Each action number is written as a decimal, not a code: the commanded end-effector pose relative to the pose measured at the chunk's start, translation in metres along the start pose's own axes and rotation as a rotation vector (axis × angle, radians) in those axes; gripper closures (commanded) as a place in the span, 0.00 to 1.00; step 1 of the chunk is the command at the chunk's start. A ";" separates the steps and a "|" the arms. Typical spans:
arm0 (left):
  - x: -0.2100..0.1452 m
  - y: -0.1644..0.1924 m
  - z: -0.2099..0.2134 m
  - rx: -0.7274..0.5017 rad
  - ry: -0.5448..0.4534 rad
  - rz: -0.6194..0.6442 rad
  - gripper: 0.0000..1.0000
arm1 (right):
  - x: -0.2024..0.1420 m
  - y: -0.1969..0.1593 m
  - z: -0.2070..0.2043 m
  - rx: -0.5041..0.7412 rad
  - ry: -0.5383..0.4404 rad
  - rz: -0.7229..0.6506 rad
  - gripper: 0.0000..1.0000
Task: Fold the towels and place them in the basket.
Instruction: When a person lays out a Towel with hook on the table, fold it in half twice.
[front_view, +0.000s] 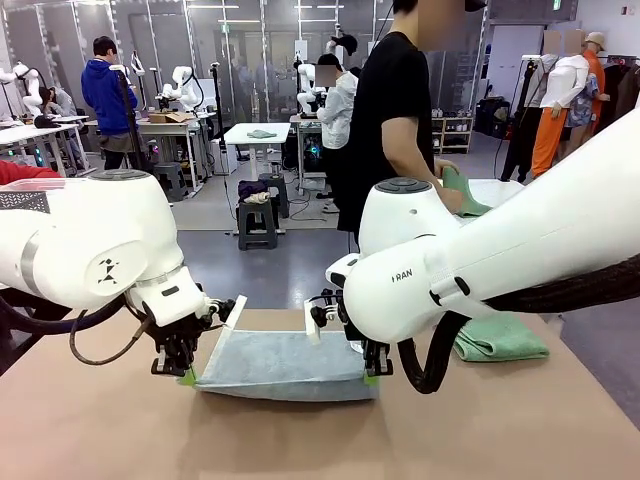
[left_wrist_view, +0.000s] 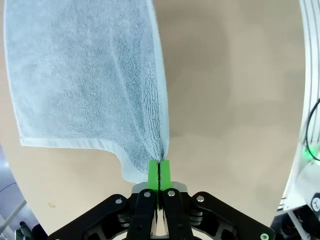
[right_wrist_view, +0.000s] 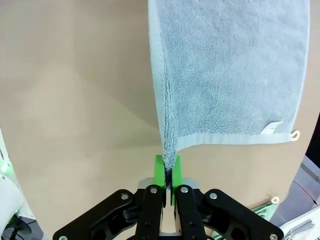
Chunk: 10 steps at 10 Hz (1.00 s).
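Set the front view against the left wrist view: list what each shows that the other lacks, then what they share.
Front view, beyond the left wrist view: the right hand pinching the grey-blue towel's other end, a folded green towel on the table, and a person holding a mint towel across it. Left wrist view, beyond the front: a close look at the left hand's green pads shut on the towel's hemmed edge, plus its terry weave. Both: the left hand gripping the grey-blue towel over the brown table.

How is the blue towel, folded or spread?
Spread: the grey-blue towel is one layer, corners pinched by left gripper and right gripper.
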<state>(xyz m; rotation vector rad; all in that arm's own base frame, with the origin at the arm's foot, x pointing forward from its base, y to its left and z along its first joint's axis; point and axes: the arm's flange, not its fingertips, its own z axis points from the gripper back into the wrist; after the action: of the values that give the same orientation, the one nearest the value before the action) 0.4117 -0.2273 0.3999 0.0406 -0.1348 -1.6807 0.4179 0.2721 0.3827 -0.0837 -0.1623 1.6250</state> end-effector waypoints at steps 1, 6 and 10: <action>0.002 0.002 0.002 -0.020 0.021 0.014 0.99 | -0.005 0.000 0.002 -0.002 0.011 0.015 0.94; 0.000 0.000 0.000 0.000 0.000 0.000 0.99 | 0.000 0.000 0.000 0.000 0.000 0.000 0.94; 0.000 0.003 0.004 -0.026 -0.009 -0.005 0.99 | 0.000 -0.005 0.004 0.017 -0.010 0.004 0.94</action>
<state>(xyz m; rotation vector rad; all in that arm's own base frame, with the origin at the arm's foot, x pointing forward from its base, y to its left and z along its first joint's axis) 0.4113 -0.2288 0.4002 0.0392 -0.1296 -1.6826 0.4179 0.2727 0.3829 -0.0830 -0.1625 1.6252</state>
